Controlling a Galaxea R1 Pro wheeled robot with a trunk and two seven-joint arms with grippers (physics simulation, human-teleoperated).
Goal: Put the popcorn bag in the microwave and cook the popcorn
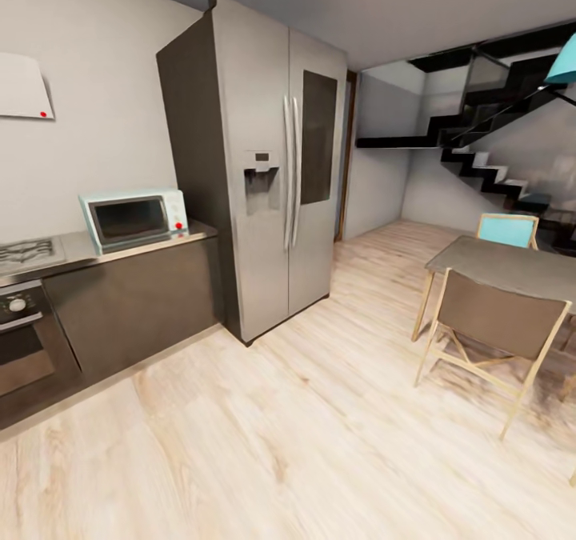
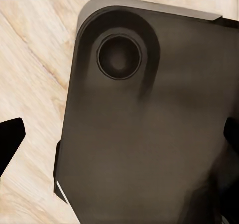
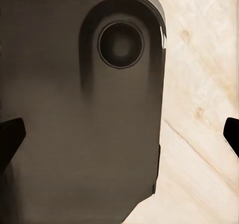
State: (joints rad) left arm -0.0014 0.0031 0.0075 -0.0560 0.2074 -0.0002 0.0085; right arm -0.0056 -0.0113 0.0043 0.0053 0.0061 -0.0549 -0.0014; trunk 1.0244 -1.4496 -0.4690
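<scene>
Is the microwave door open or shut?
Shut. In the head view the microwave sits on the countertop beside the fridge, its dark glass door flush in the frame, nothing swung out.

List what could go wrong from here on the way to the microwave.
1. The microwave sits on the counter tight beside the tall fridge, so an arm reaching for its door may well knock the fridge.
2. No popcorn bag can be made out on the counter from here, so it may take a search.
</scene>
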